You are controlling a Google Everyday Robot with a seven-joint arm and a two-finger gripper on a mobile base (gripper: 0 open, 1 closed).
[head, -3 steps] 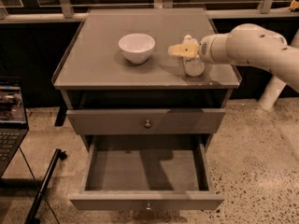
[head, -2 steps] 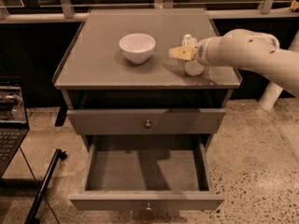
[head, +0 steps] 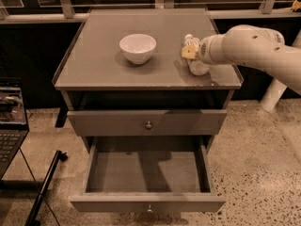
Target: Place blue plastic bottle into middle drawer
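Observation:
The blue plastic bottle (head: 196, 66) stands on the cabinet top at the right, its white cap (head: 188, 37) showing above my hand. My gripper (head: 190, 52) is at the bottle's upper part, reaching in from the right, and the wrist hides part of the bottle. The middle drawer (head: 148, 172) is pulled wide open below, and its inside is empty. Its front panel (head: 148, 203) is towards the camera.
A white bowl (head: 138, 47) stands on the cabinet top (head: 94, 69) left of the bottle. The knobbed drawer (head: 148, 123) above the open one is closed. A laptop (head: 10, 121) and a dark pole (head: 44, 187) are at the left on the floor.
My arm has moved a little to the left, so the wrist now covers more of the bottle. The bottle has shifted slightly; the bowl and drawers have not moved.

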